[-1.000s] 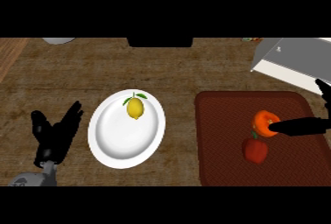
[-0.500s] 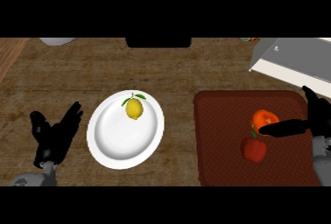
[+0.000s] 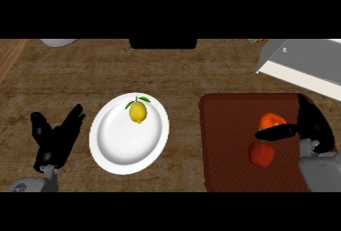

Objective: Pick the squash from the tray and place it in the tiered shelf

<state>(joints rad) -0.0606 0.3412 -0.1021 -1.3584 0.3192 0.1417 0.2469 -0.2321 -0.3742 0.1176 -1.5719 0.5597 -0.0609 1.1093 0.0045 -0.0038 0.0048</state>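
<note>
Brown wood-grain counter (image 3: 200,67) fills the head view, and a dark red tray (image 3: 226,135) lies on its right part. On this tray sits the orange squash (image 3: 269,121), in the right half of the tray and toward the middle of its length. Just below the squash, almost touching it, lies a red pepper-like vegetable (image 3: 262,154), also on the tray.

At the right side of the squash is the right hand (image 3: 313,128). Its thumb (image 3: 276,133) stretches to the left and lies across the lower edge of the squash, between the squash and the red vegetable. The other fingers point up, on the right of the squash, and they are rather straight; they are not closed around the squash, so the hand is released. The grey forearm (image 3: 323,173) comes in from the lower right.

Beyond the tray's top right corner, the white tiered shelf (image 3: 303,61) stands, tilted in the view.

Left of the tray is a white plate (image 3: 123,149) with a yellow lemon (image 3: 138,111) in its upper part. Left of the plate, near the lower edge, the left hand (image 3: 57,140) rests with its fingers up and spread, holding nothing.
</note>
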